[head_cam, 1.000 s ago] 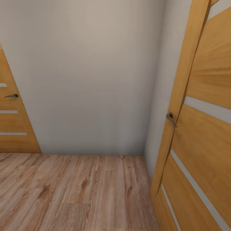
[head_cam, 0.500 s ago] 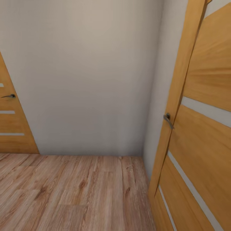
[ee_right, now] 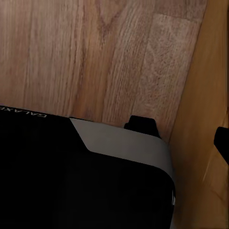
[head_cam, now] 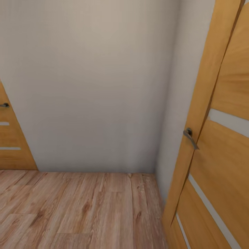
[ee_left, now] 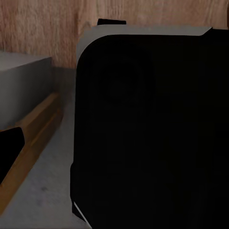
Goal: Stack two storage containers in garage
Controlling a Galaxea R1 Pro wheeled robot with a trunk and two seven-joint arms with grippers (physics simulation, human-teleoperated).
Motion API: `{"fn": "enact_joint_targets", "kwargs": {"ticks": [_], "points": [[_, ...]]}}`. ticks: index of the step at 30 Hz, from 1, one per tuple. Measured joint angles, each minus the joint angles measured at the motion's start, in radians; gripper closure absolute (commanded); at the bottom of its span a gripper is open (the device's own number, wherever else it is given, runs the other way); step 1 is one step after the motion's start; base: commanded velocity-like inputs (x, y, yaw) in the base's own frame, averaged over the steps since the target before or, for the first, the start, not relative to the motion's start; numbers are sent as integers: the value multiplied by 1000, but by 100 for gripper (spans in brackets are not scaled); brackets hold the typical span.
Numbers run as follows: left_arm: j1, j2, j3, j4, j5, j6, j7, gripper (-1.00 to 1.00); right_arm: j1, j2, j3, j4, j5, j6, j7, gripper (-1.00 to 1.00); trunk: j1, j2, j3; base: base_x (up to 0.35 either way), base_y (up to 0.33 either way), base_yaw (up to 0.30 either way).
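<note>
Neither orange-red storage container is in view. Ahead of me is a hallway corner with light wood-plank flooring (head_cam: 79, 211) and a plain pale wall (head_cam: 90, 86). In the left wrist view one dark fingertip (ee_left: 9, 152) sits at the picture's edge beside my black base (ee_left: 152, 133). One dark fingertip (ee_right: 222, 142) likewise shows at the edge of the right wrist view, over the orange door. Nothing is held between the fingers of either gripper.
An orange wooden door (head_cam: 221, 155) with pale stripes and a metal handle (head_cam: 190, 136) stands close on my right. A second such door (head_cam: 10, 145) is at the far left. The wall closes the way ahead. A wooden strip (ee_left: 33, 138) lies beside my base.
The whole head view has shifted, so the camera moved. The left door now sits further out at the left edge and the right door leans more. Nothing in the room moved.
</note>
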Motion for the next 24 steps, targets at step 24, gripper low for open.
{"fn": "enact_joint_targets", "kwargs": {"ticks": [24], "points": [[0, 1, 0, 0, 1, 0, 0, -100, 0, 1, 0, 0, 0, 0, -11, -100, 0, 0, 0, 265, 0, 207]]}}
